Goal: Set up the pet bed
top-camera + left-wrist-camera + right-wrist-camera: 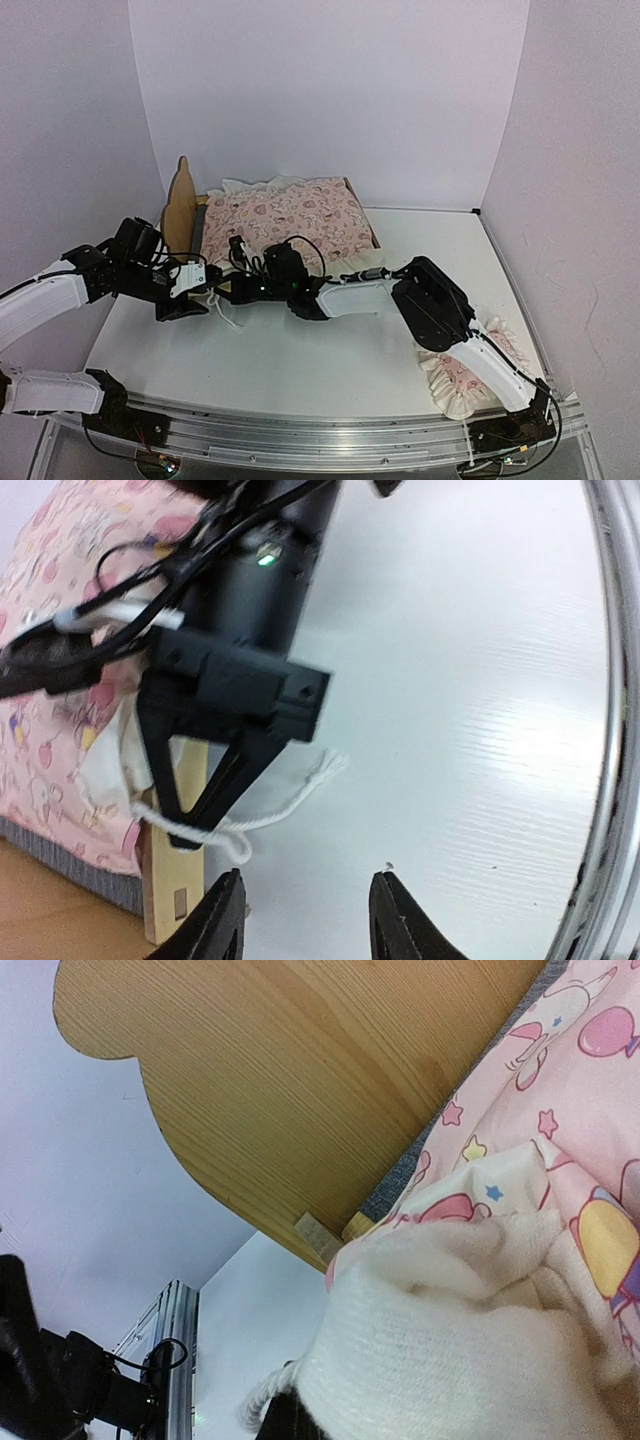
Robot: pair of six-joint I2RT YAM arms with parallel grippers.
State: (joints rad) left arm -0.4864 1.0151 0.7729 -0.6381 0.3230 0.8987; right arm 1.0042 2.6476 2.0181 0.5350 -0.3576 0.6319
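Observation:
The pet bed (181, 203), light wood with a bear-ear headboard (300, 1080), stands at the back left. The pink heart-print mattress cushion (290, 213) lies in it. My right gripper (232, 290) is at the bed's near-left corner, shut on the cushion's white tie cord (262, 820). The cushion's white ruffle (450, 1360) drapes over its fingers. My left gripper (305, 920) hovers over bare table just left of that corner, open with nothing between its fingertips. The cord's frayed end (330, 767) lies on the table ahead of it.
A small pink ruffled pillow (465, 375) lies at the front right, partly under my right arm. The bed's wooden corner post (172, 880) stands close to my left finger. A metal rail (330, 435) runs along the table's near edge.

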